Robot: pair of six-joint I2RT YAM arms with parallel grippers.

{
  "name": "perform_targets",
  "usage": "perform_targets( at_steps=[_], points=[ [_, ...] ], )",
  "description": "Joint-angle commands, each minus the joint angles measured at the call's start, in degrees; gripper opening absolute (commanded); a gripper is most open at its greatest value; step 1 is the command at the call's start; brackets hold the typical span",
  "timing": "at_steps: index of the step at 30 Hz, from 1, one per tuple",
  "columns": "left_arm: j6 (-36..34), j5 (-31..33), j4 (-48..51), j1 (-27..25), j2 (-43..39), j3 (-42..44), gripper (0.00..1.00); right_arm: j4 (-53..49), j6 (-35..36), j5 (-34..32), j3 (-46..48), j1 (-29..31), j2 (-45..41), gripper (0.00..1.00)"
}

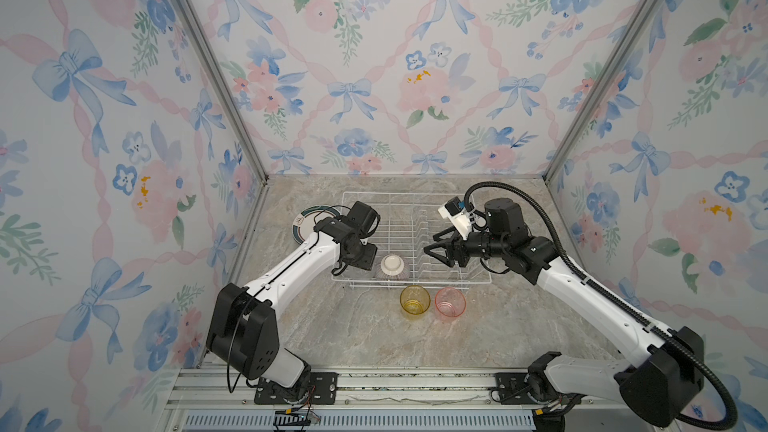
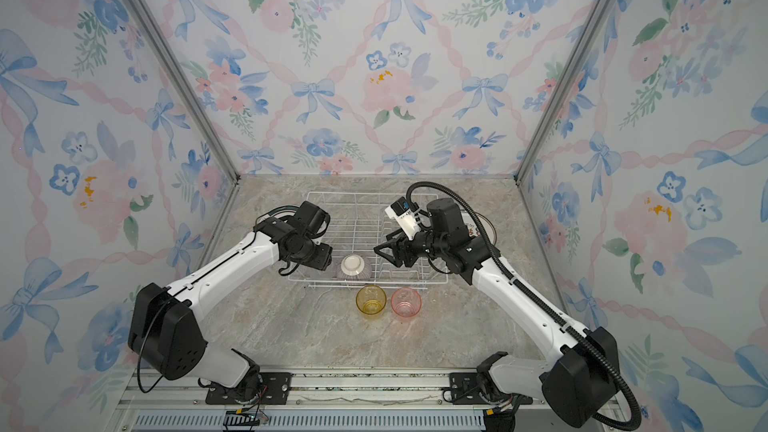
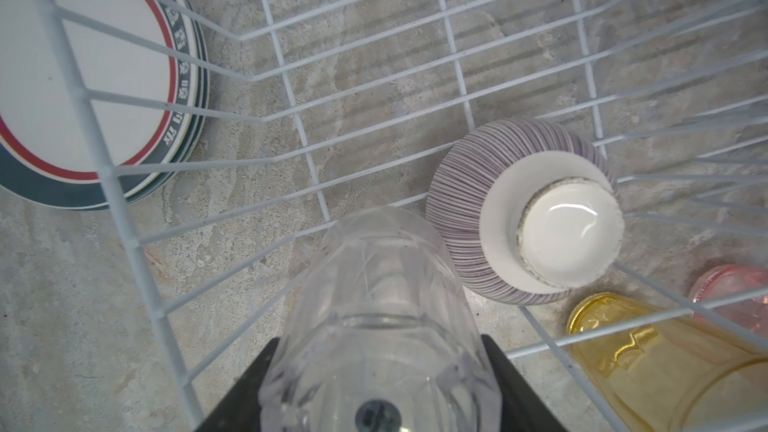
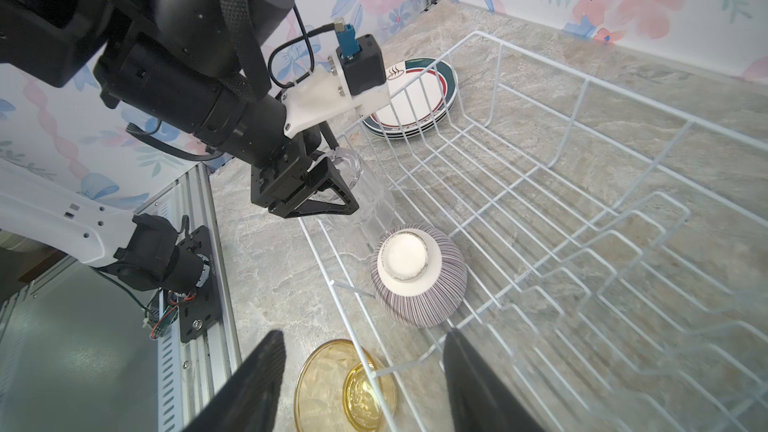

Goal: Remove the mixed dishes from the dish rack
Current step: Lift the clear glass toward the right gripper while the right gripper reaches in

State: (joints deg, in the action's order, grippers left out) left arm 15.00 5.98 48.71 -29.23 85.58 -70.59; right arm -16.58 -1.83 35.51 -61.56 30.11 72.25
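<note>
Left gripper grasps the clear tumbler in the rack's 7 o'clock corner. The bowl sits inverted just beside it, at 3 o'clock. Right gripper hangs over the rack, jaws apart and empty. Yellow tumbler and pink tumbler stand outside at the rack's 6 o'clock.

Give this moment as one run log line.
left jaws: around clear tumbler in rack, grip unclear; right jaws: open, empty; bowl: inverted in rack

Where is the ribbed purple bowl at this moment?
In a top view the ribbed bowl sits upside down inside the dish rack at its front edge, just right of the clear tumbler.
</note>
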Motion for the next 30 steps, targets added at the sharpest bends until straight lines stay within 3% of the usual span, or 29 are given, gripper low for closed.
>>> perform_targets(
  at_steps=[1, 8, 19, 23, 28, 30],
  points=[
    [-1.8, -2.2, 1.4, 0.4, -3.0, -3.4, 0.33, 4.4, -3.2, 5.8, 1.0, -1.3, 0.7, 0.63],
    [-2.9, -4.8, 1.3, 0.5, -5.7, -7.0, 0.34, 9.1, -7.5, 12.7, 3.2, -3.1, 2.1, 0.62],
    [-4.7, -9.5, -0.7, 1.1, -7.0, -13.2, 0.33, 32.1, -24.4, 23.8, 9.3, -5.4, 5.9, 0.62],
    [-5.4, -15.8, -5.3, 2.2, -7.4, -14.2, 0.33, 53.5, -40.2, 27.0, 13.6, -6.4, 9.5, 0.61],
    [-5.6, -21.3, -9.8, 2.8, -7.3, -15.0, 0.32, 94.6, -68.4, 28.0, 16.8, -8.3, 19.1, 0.54],
    [-5.6, -23.3, -11.2, 3.0, -7.3, -15.1, 0.32, 97.2, -72.7, 28.2, 15.4, -8.5, 22.2, 0.47]
  ],
)
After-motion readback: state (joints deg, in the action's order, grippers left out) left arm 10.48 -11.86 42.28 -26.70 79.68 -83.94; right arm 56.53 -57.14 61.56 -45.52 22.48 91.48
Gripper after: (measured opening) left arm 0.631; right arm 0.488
